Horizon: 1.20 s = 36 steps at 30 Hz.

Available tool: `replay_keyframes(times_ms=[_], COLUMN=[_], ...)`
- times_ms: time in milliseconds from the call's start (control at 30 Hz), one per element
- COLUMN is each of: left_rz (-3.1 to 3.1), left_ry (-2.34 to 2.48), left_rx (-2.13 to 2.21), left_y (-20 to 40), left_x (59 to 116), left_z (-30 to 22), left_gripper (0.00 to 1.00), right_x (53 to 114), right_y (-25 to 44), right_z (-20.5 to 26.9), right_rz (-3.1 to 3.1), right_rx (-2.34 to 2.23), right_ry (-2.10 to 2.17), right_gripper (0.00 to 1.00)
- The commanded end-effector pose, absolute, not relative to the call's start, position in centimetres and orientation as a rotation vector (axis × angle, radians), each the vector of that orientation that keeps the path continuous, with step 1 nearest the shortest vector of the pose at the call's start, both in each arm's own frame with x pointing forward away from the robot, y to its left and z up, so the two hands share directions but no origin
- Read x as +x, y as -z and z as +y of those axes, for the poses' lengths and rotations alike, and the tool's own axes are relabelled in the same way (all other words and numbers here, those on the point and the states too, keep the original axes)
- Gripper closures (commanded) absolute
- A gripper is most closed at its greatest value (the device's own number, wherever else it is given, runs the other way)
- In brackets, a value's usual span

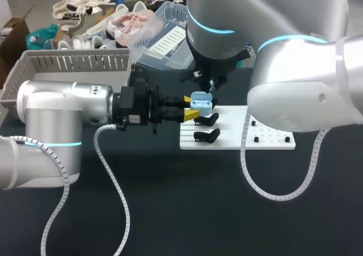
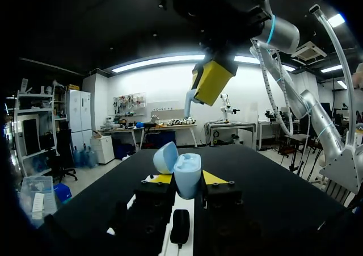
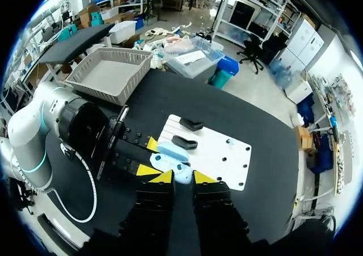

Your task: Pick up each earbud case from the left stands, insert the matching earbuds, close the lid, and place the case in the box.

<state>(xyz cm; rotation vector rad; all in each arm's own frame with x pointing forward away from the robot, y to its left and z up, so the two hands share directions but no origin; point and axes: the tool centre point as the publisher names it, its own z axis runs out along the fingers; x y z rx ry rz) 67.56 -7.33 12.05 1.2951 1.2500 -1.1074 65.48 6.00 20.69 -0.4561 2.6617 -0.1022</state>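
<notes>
A pale-blue earbud case (image 1: 201, 101) is held above the white stand board (image 1: 266, 145), its lid open. My left gripper (image 1: 190, 107) comes in from the left and is shut on it. In the left wrist view the case (image 2: 187, 175) sits between the two yellow tips, with its lid (image 2: 166, 157) tilted back. My right gripper (image 1: 211, 87) hangs straight over the case, and its yellow tip (image 2: 211, 81) shows above it. Between its fingertips (image 3: 163, 176) a small pale-blue earbud (image 3: 182, 173) is pinched, just over the case (image 3: 170, 156).
Three black stands (image 1: 207, 120) (image 1: 207, 135) sit on the board's left part. A grey basket (image 1: 74, 63) stands at the back left, with a clear bin (image 1: 164, 37) behind it. My left arm's cable (image 1: 113, 171) loops over the dark tabletop.
</notes>
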Motion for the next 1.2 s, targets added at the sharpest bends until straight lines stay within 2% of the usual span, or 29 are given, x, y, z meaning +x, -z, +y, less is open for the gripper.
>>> replay_keyframes(times_ms=[33, 467, 1200], left_rz=[1.251, 1.251, 1.251], left_ry=[1.103, 1.103, 1.103], left_rx=[1.292, 1.292, 1.292], left_y=[-12.0, -12.0, -12.0], left_x=[67.5, 67.5, 67.5], left_z=[-7.4, -7.4, -7.4], left_gripper=[1.00, 1.00, 1.00], right_x=[65.6, 64.2, 63.9], right_y=[-21.3, -21.9, -21.6], right_z=[6.3, 6.4, 6.6], right_rz=[2.673, 2.890, 2.907], right_rx=[-0.408, -0.088, -0.090], right_ry=[0.119, 0.240, 0.228], right_gripper=[1.00, 1.00, 1.00])
